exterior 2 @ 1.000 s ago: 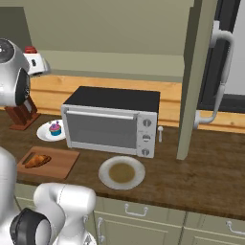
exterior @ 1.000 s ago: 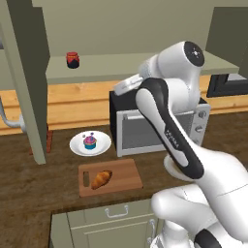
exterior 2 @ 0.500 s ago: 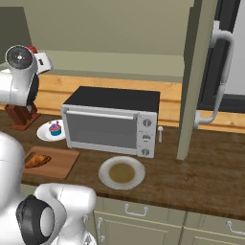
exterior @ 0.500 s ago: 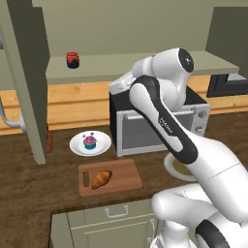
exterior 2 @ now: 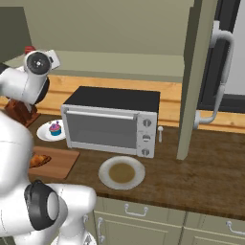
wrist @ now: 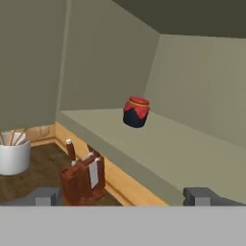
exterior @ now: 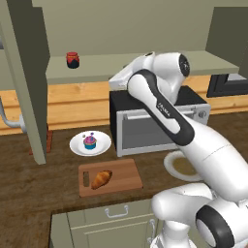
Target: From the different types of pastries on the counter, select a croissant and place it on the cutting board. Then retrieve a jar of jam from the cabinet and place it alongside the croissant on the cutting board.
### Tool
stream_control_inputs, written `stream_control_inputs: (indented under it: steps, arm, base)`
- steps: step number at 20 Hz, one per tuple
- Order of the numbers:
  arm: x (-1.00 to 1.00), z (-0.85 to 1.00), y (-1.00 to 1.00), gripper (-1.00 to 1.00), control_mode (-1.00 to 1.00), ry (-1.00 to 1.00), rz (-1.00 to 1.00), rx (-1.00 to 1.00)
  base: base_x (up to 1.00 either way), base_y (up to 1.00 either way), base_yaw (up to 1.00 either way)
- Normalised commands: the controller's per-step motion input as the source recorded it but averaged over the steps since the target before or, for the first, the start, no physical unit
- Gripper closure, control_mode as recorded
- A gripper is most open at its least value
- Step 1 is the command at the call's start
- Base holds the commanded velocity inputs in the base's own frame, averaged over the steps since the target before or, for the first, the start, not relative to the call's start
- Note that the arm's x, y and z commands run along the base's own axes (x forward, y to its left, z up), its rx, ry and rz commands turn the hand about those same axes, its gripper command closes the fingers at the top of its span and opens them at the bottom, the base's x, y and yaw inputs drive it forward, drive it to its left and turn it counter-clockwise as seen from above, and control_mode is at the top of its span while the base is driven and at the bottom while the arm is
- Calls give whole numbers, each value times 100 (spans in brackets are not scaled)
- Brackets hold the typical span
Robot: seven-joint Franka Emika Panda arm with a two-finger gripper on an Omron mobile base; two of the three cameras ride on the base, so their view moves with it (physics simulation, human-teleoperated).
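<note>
Below jam jar (wrist: 136, 112): knife block (wrist: 82, 178), white utensil cup (wrist: 14, 154).

Even, soft light surrounds me, without glare. Beyond my gripper (wrist: 123, 196) the cabinet (wrist: 192, 86) dims toward its ceiling; shadows look faint. Edges seem slightly coarse, perhaps from low resolution.

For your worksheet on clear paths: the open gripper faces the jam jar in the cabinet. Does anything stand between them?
Nothing visible does. In the hand view the jar stands alone on the bare cabinet shelf, straight ahead of the open gripper. The knife block sits lower, on the counter under the shelf, out of the way.
</note>
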Motion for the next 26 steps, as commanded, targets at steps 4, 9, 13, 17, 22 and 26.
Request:
stream_control_inputs:
  steps: [4,9,13,17,22,26]
  arm:
    - [21,1,-14,-100,-100,8,0,6]
    - [29,14,0,-100,-100,15,-16,16]
    - [34,44,0,-100,-100,2,-13,9]
    - [41,22,4,-100,-100,0,-8,0]
    - [53,0,16,-100,-100,0,-2,0]
    - [50,0,29,-100,-100,0,0,0]
  base:
    - [0,0,0]
    - [0,0,0]
    - [0,0,0]
    - [0,0,0]
    - [0,0,0]
    - [0,0,0]
